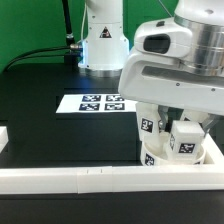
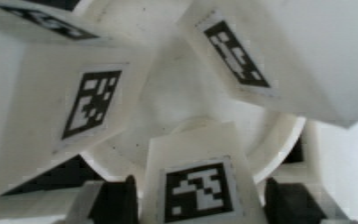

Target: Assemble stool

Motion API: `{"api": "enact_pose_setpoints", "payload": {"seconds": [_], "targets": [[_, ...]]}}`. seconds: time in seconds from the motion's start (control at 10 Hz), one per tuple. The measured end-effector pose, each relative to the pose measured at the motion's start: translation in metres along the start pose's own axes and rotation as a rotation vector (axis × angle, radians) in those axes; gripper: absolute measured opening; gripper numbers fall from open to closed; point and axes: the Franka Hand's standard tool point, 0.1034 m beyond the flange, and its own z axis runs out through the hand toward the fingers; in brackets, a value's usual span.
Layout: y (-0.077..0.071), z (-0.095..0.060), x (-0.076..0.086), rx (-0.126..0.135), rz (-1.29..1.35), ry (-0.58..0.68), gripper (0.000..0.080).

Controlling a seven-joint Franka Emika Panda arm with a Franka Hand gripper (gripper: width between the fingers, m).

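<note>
The white round stool seat [image 1: 160, 156] lies in the front corner of the table, on the exterior view's right. Tagged white leg blocks [image 1: 186, 139] [image 1: 149, 123] stand up from it, leaning. My gripper [image 1: 168, 116] hangs right over them, its fingertips mostly hidden among the legs. In the wrist view my gripper [image 2: 202, 205] is shut on one tagged leg [image 2: 202, 188], with a dark finger [image 2: 108, 202] on either side of it. Beyond it, two more tagged legs [image 2: 94, 100] [image 2: 231, 52] splay outward over the seat [image 2: 190, 128].
The marker board [image 1: 100, 103] lies on the black table behind the seat. A white border rail [image 1: 90, 178] runs along the front and another [image 1: 216, 150] along the exterior view's right, hemming the seat in. The arm's base [image 1: 100, 40] stands at the back.
</note>
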Motion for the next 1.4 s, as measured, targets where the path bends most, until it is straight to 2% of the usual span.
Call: {"api": "enact_pose_setpoints", "payload": {"seconds": [0.3,0.5,0.6,0.7,0.8,0.9,1.1,1.3,1.4], "targets": [[0.002,0.000,0.001,-0.002,0.187,0.001,0.0343],[0.002,0.000,0.001,-0.003,0.194,0.001,0.0343],[0.002,0.001,0.001,-0.003,0.194,0.001,0.0436],[0.002,0.000,0.001,-0.002,0.193,0.003,0.0436],[0.000,-0.005,0.005,0.009,0.163,0.022,0.0589],[-0.002,-0.013,0.012,0.030,0.110,0.061,0.0636],[-0.002,-0.020,0.014,0.035,0.007,0.078,0.0647],[-0.003,-0.013,0.013,0.051,-0.017,0.116,0.0649],[-0.001,-0.010,0.013,0.047,-0.056,0.116,0.0649]]}}
